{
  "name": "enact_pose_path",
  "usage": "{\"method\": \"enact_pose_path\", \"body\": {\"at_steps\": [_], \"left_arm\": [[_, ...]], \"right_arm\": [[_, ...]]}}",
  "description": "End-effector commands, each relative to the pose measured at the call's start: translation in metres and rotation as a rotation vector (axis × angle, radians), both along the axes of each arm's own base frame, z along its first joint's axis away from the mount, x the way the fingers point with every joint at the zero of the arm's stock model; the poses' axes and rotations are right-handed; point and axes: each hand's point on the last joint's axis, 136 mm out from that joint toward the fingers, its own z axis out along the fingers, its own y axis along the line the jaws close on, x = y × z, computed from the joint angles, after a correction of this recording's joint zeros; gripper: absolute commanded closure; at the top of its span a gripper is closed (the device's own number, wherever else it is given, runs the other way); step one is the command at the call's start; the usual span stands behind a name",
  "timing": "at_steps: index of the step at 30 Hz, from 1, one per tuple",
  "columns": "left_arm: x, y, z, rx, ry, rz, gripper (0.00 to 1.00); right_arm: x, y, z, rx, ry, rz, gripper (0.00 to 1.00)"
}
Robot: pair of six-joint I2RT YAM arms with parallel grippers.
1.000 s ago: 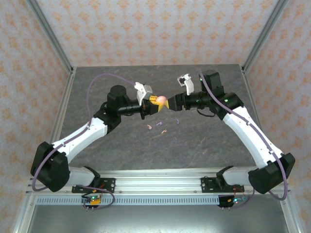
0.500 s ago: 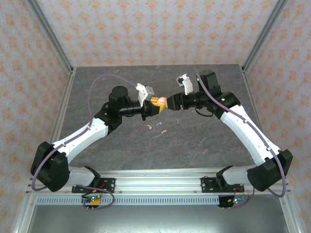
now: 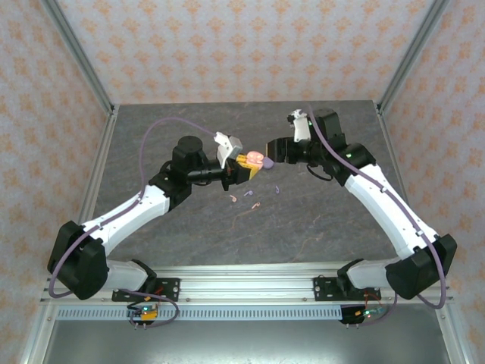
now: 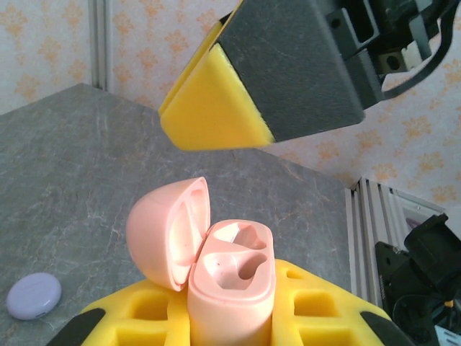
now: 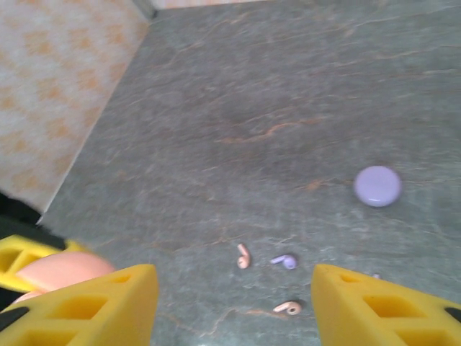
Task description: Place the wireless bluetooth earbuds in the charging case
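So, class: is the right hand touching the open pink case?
Apart: in the left wrist view, a pad of the right hand hangs above the pink case, table showing between.

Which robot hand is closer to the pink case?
Left. The left gripper is shut on the open pink case; the right gripper hangs open just beside it.

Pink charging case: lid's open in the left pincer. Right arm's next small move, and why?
Probably lower the right pincer toward a salmon-pink stemmed plastic earbud on the grey table. The left pincer holds the pink plastic charging case, lid open, both sockets empty; the right pincer is open and empty.
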Motion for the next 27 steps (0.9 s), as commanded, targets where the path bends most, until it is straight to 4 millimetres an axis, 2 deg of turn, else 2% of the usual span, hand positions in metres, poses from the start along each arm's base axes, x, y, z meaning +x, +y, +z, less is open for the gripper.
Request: {"method": "enact_pose_path", "body": {"at_steps": [1,4,8,15,19,27], "left_arm": [[0.006,-0.002,0.007,-0.051,0.000,0.033,0.94],[0.008,-0.001,0.003,-0.076,0.007,0.050,0.94],[0.006,0.000,0.001,-0.110,0.006,0.053,0.94],[-0.002,0.011,-0.004,-0.128,0.010,0.093,0.94],[-0.008,0.016,-0.010,-0.131,0.014,0.106,0.94],[-0.016,0.026,-0.019,-0.098,0.015,0.134,0.94]], "right_arm": [[0.007,-0.034,-0.005,-0.058,-0.005,-0.173,0.41],[0.004,-0.046,-0.027,-0.080,0.054,-0.206,0.41],[-0.007,-0.047,-0.060,-0.100,0.150,-0.189,0.41],[-0.029,-0.032,-0.128,-0.077,0.351,-0.141,0.41],[-0.037,-0.016,-0.164,-0.051,0.437,-0.114,0.42],[-0.036,0.010,-0.214,-0.075,0.545,-0.133,0.48]]}}
